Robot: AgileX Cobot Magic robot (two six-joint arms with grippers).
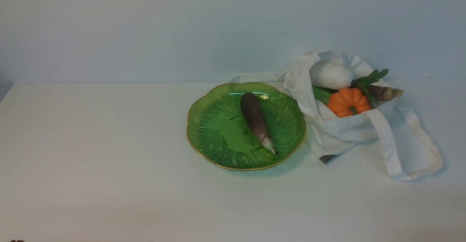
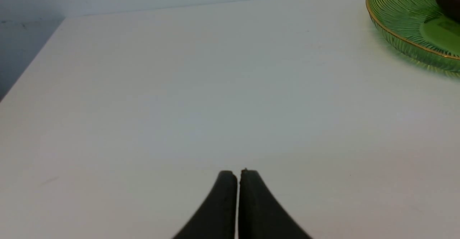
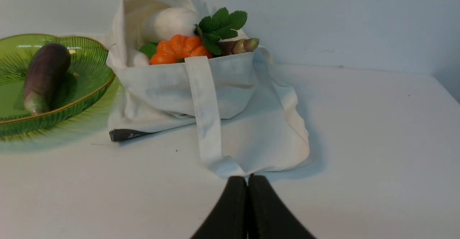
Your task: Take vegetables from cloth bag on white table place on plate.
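- Green ribbed glass with a thin gold rim makes up the plate (image 1: 214,125), which sits near the middle of the white table (image 1: 91,154).
- One long dark purple eggplant (image 1: 256,121) lies across the plate, its pale tip pointing toward the near rim.
- Just beside the plate, on the robot's right, stands the white cloth bag (image 1: 346,129), its side touching or nearly touching the plate's rim.
- The bag's mouth is open, and its long strap handle (image 1: 391,151) drapes down onto the table on the near side.
- Inside the bag sit a small orange pumpkin (image 1: 348,102), a white round vegetable (image 1: 330,75), some green leaves (image 1: 372,77) and a second eggplant (image 1: 385,92) whose pale tip pokes over the bag's edge.
- The left gripper (image 2: 238,172) hovers over bare table, well apart from the plate; its two black fingers are pressed together and hold nothing.
- The right gripper (image 3: 247,177) is low over the table, just in front of the draped strap; its fingers are also closed tight on nothing.
- Neither arm shows in the front view.
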